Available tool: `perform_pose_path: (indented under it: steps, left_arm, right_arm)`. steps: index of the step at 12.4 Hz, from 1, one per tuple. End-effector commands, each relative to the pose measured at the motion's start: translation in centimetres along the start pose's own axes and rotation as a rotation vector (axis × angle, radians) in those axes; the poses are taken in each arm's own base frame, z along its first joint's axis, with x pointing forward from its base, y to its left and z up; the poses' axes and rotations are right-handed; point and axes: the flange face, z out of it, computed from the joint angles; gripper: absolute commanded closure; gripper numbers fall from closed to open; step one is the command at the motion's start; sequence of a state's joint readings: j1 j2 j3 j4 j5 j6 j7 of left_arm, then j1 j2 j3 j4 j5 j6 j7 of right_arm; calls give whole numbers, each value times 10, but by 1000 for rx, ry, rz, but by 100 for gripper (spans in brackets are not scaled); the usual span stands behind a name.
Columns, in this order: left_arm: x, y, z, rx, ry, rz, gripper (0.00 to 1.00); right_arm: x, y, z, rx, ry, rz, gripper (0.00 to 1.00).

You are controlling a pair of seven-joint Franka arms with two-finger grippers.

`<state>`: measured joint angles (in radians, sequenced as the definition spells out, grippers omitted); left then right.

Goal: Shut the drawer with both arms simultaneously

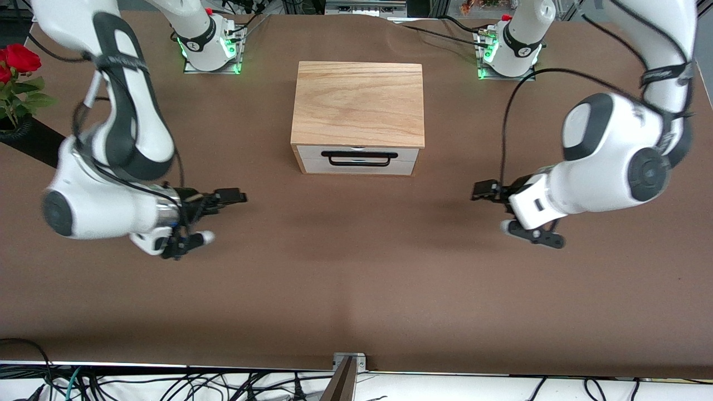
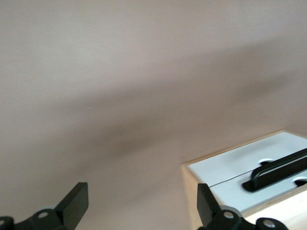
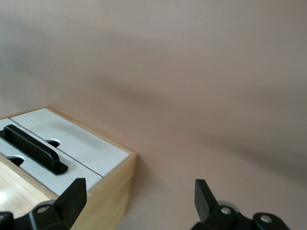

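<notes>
A: So, where's the drawer?

B: Shallow white-fronted drawer [image 1: 356, 160] with a thin black wire bar handle [image 1: 359, 159] sits in the light oak box [image 1: 357, 106], mid-surface, toward the robots' bases. Front panel looks flush with the box face in all views, so I'd judge it shut or very nearly.

A: Grippers?

B: Left arm's black two-finger gripper [image 2: 141, 203] hangs over bare brown surface [image 1: 356, 267] toward the left arm's end, well apart from the box. Fingers [image 2: 76, 201] spread wide, holding nothing. Right arm's black gripper [image 3: 139, 199] mirrors it over the right arm's end, fingers [image 3: 72, 196] also spread, empty.

A: Why that pose?

B: My read: both point inward toward the box, symmetric, each wrist camera catching a corner of the white front. Fits a two-sided approach or a stand-off from it. Neither touches the drawer or handle.

A: Anything left to do?

B: Hard to say. If any gap remains it's too small to see. A final push would need both on the front panel evenly, else the tray could skew.

A: Clutter?

B: Red roses [image 1: 16, 61] in a dark pot at the surface edge by the right arm. Not in the way.
</notes>
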<state>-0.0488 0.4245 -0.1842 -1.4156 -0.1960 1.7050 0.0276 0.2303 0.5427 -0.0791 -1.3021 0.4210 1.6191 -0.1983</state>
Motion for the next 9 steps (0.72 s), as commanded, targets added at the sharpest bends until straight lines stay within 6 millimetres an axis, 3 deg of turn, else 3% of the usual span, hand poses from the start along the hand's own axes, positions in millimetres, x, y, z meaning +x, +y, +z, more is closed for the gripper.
perform_pose_path:
  steps: [1,3,4,6,8,9]
  left_arm:
    - [-21,-18,-47,106,26,0,0]
    - [-42,-22,-71,230,-18,26,0]
    - [-60,-17,-97,254,16,29,0]
    - [-84,-12,-124,281,49,19,0]
    - [-108,-27,-152,293,84,-27,0]
    - [-117,-28,-152,288,79,-38,0]
  right_arm:
    - [-40,-17,-74,-170,65,-66,0]
    - [-79,-30,-129,-305,124,-87,0]
    - [-98,-30,-151,-349,148,-86,0]
    - [-141,-38,-179,-351,138,-61,0]
    - [-158,-33,-198,-402,145,-39,0]
    - [-160,-29,-203,-411,145,-30,0]
